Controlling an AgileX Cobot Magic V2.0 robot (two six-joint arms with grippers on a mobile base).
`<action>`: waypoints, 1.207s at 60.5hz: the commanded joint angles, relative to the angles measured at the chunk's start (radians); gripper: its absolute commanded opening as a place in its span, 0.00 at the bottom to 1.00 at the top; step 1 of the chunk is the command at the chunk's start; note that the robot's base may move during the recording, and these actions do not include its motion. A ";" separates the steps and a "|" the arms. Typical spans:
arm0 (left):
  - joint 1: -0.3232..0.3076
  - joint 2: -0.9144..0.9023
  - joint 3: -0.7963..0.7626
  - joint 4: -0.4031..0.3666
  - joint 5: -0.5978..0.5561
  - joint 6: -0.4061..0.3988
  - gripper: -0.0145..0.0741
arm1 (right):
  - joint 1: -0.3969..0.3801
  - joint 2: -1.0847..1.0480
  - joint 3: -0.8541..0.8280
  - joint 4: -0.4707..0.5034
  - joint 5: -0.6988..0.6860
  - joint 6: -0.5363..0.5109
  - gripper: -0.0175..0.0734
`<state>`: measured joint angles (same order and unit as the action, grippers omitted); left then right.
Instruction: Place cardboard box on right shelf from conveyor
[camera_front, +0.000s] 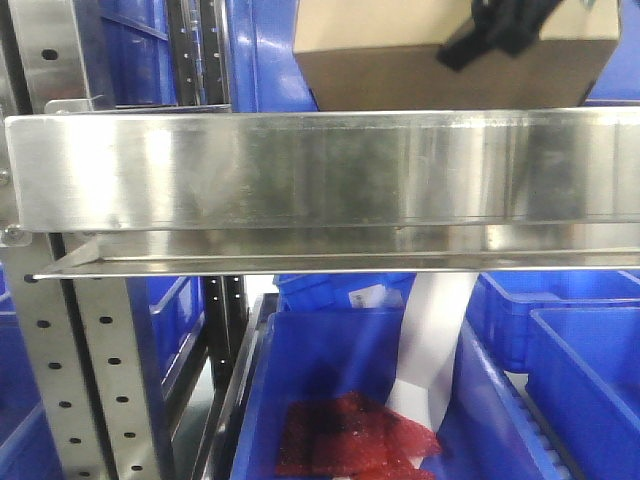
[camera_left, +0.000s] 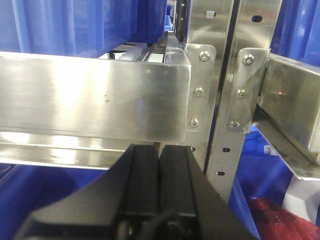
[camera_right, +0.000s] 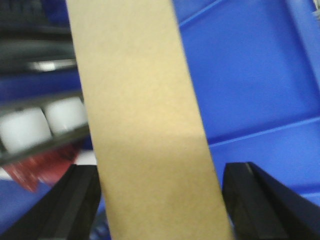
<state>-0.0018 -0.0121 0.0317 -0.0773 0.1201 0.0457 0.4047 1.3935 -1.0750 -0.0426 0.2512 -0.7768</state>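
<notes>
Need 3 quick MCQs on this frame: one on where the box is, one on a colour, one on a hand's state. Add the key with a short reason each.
1. Where is the cardboard box?
A. above the steel shelf lip
B. inside a blue bin
C. on the floor

2. What colour are the bins under the shelf?
A. green
B. blue
C. grey

3. What state is the left hand in?
A. wide open
B. shut on the box
C. shut, empty

Key: 1 A, the front view shows the box over the lip, held by the right hand. 2 B, the bins below are plainly blue. 3 C, the left wrist view shows the fingers pressed together with nothing between.
</notes>
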 joint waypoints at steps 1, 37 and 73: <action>-0.002 -0.015 0.008 -0.006 -0.087 0.000 0.03 | 0.011 -0.077 -0.038 0.081 -0.074 0.054 0.84; -0.002 -0.015 0.008 -0.006 -0.087 0.000 0.03 | 0.012 -0.433 0.225 0.089 -0.285 0.939 0.58; -0.002 -0.015 0.008 -0.006 -0.087 0.000 0.03 | 0.012 -0.653 0.426 0.066 -0.310 0.976 0.22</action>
<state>-0.0018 -0.0121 0.0317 -0.0773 0.1201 0.0457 0.4177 0.7501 -0.6211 0.0332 0.0280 0.1969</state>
